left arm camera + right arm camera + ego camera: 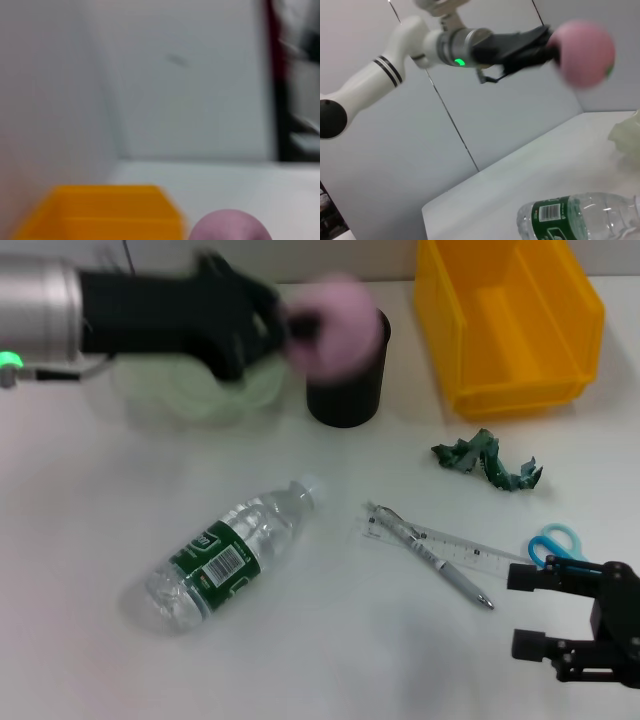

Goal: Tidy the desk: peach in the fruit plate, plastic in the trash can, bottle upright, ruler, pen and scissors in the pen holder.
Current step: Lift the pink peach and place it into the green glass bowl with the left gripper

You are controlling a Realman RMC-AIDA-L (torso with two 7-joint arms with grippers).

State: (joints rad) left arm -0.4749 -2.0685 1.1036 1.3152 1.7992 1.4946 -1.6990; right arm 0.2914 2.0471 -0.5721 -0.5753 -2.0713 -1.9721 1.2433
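My left gripper (292, 326) is shut on the pink peach (336, 324) and holds it in the air above the black pen holder (346, 385), right beside the pale green fruit plate (190, 392). The peach (582, 52) also shows in the right wrist view. A clear bottle (228, 558) with a green label lies on its side mid-table. The ruler (455, 544) and the pen (432, 557) lie crossed, with blue-handled scissors (556, 541) just to their right. Crumpled green plastic (487, 462) sits in front of the yellow trash can (510, 325). My right gripper (526, 611) rests open at the front right.
The table's back edge meets a grey wall right behind the trash can and the pen holder. The bottle (580, 220) lies close in front of the right wrist camera. The yellow trash can (100, 212) also shows below the left wrist.
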